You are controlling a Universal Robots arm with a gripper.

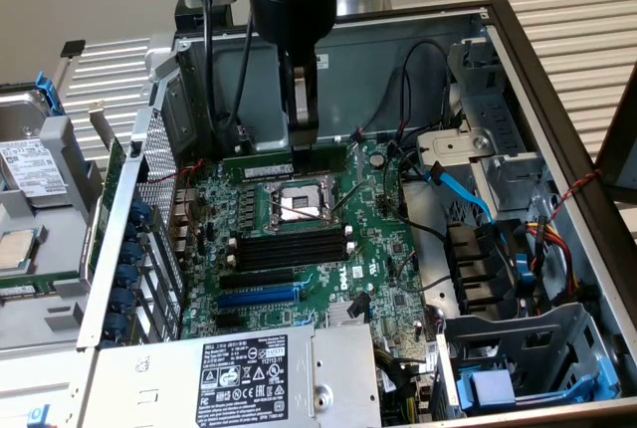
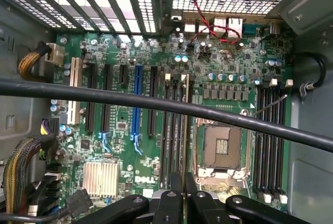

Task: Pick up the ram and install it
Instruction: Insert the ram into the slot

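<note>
The claw [image 1: 303, 137] is pressed almost together, pinching the ram [image 1: 257, 163] by its thin top edge. The ram stands on its edge, high over the green board [image 1: 388, 249] inside the open computer case [image 1: 542, 90]. It is above the memory slots on the near side of the square chip socket [image 1: 299, 205]. It does not sit in a slot.

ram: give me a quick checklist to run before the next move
1. Is the ram held in the tool: ok.
2. Is the ram parallel to the memory slots: ok.
3. Is the ram seated in a slot: no.
4. Are the slot end clips open: cannot tell.
5. Is the black cable clear of the ram: cannot tell.
</note>
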